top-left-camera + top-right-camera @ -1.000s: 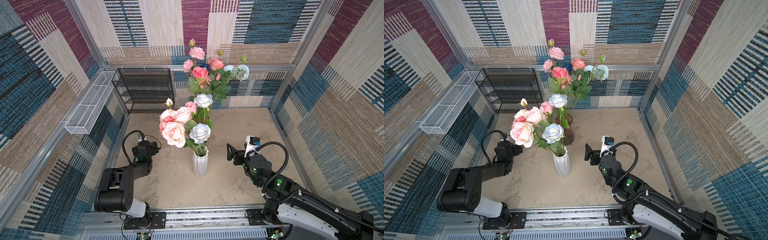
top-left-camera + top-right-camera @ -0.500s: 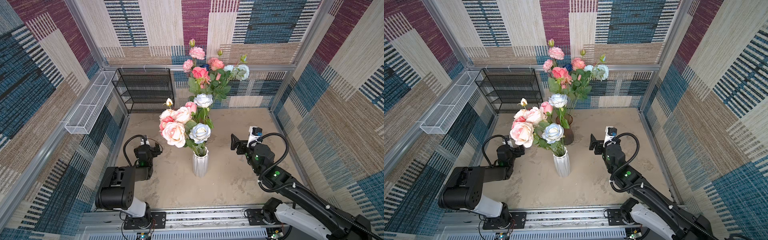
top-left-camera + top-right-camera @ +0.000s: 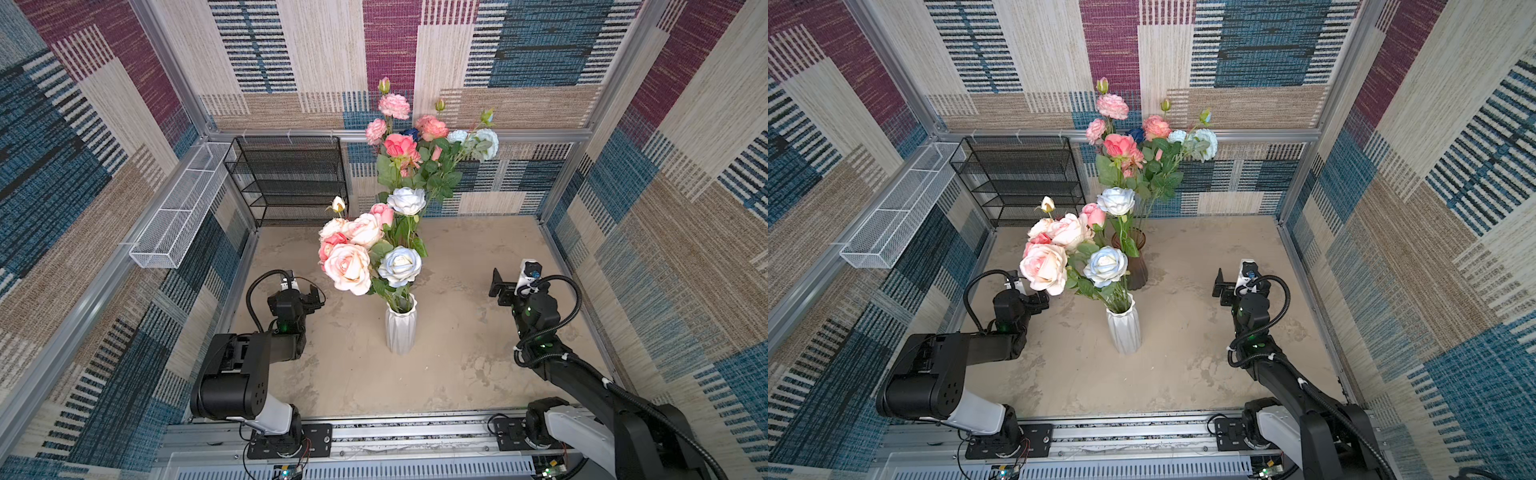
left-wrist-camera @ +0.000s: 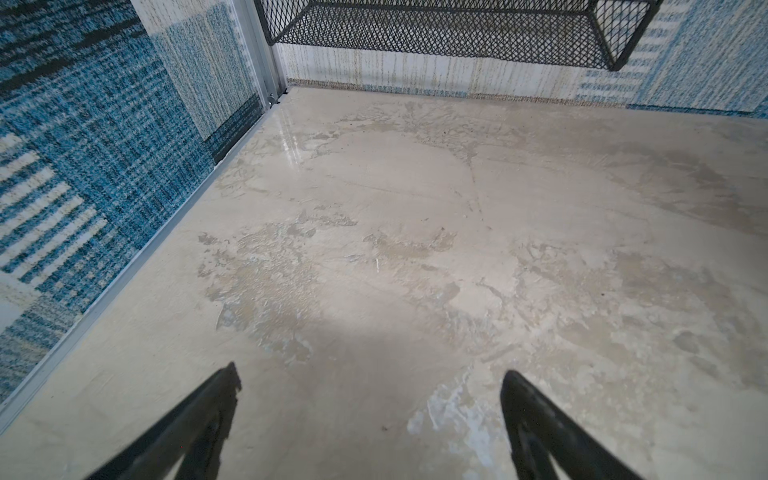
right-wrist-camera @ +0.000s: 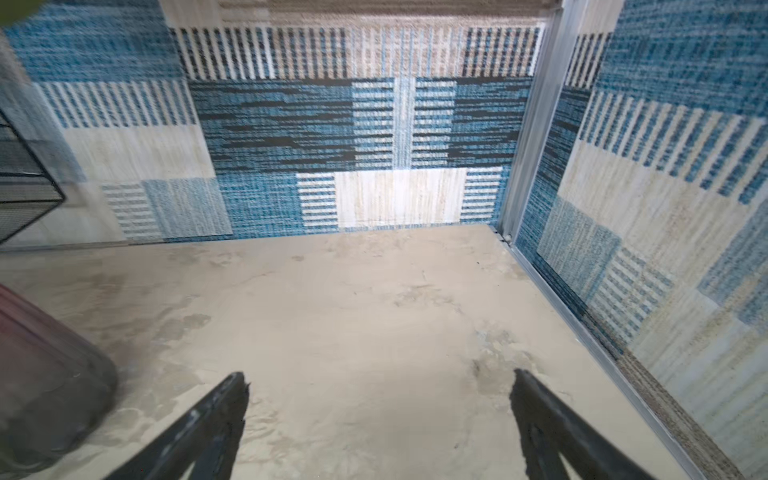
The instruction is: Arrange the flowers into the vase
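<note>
A white ribbed vase stands mid-floor holding peach, pink and pale blue flowers. Behind it a dark glass vase holds taller pink, white and blue flowers. My left gripper hovers low to the left of the white vase, open and empty; in a top view the left gripper is partly hidden by a peach rose. My right gripper stands well to the right, open and empty.
A black mesh shelf stands at the back left. A white mesh basket hangs on the left wall. Patterned walls close in the beige floor on three sides.
My right gripper has drawn away from the white vase, toward the right wall. The left arm has shifted only slightly. The flowers and vases have not moved.
</note>
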`<state>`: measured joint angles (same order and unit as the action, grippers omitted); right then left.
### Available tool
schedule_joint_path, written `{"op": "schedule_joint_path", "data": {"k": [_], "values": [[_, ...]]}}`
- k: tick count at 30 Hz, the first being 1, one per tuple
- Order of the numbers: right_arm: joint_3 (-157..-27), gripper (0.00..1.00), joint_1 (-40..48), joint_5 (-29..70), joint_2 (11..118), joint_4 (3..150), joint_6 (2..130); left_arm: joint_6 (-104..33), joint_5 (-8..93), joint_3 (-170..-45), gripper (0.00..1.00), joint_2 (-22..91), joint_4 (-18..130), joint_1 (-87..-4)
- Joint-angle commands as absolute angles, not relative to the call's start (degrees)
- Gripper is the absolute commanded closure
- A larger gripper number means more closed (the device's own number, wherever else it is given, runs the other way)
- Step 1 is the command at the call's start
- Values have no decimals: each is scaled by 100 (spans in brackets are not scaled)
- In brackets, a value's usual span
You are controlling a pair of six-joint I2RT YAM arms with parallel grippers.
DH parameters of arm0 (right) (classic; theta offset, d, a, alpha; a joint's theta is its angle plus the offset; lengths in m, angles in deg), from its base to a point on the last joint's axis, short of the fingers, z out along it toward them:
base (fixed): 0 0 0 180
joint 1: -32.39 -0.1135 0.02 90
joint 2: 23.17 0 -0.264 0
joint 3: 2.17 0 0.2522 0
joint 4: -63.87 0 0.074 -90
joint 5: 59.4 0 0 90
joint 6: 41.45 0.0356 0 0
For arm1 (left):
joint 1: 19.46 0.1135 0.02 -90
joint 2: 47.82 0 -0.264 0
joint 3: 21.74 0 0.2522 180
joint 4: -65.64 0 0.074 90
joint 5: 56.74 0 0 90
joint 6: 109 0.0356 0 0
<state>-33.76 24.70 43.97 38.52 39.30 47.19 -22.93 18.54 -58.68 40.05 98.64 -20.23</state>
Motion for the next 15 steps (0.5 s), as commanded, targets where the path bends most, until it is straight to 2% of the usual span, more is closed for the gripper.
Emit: {"op": "schedule_joint_path", "data": {"k": [1,11,15], "values": [[-3228,0,2852,3613,4355,2672,4580,-2156,1821,-5864,1,4007,10074,-2018],[-2985,0,3155,3006,6299,840,4591,-2157,1819,-5880,1,4015,10057,-2016],[-2818,0,3397,2541,6533,373,4717,-2160,1822,-5880,1,4020,10049,-2016]]}}
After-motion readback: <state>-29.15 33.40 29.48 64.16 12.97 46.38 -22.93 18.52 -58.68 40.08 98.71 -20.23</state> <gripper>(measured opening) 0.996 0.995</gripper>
